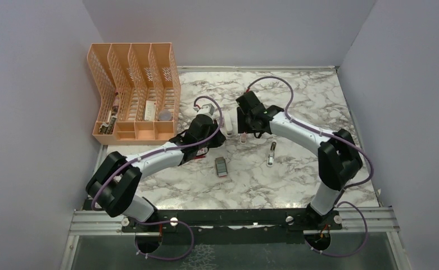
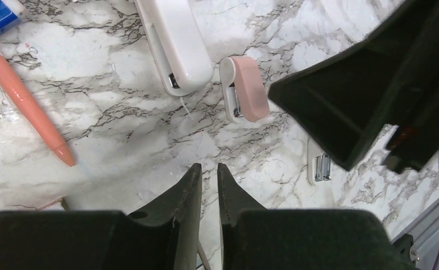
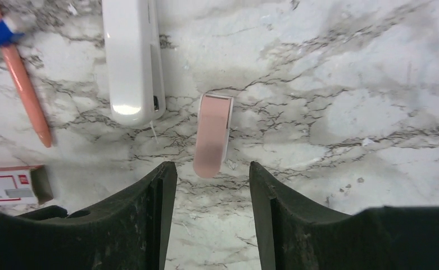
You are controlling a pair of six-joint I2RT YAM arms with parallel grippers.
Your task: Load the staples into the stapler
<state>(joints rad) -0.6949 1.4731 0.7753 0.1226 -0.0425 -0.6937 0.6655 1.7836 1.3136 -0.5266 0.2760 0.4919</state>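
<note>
Slim white bar-shaped stapler point(image 3: 131, 56): mid-table toward the far edge, long axis running roughly away from both grippers, just left of the right gripper's point(image 3: 211, 169) wide-parted empty jaws, seemingly nearer these than the left gripper's point(image 2: 208, 169) near-closed empty pair

Crowded at stapler point(image 2: 175, 45) tip: pink block point(image 2: 246, 90) just beside, orange pen point(image 2: 26, 107) on other side, right gripper point(image 3: 212, 174) spread over block's end. Stapler and pink block before left gripper point(image 2: 208, 169).

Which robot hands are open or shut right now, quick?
Left gripper: shut, holding nothing.
Right gripper: open, holding nothing; short pink block lies just ahead.
</note>
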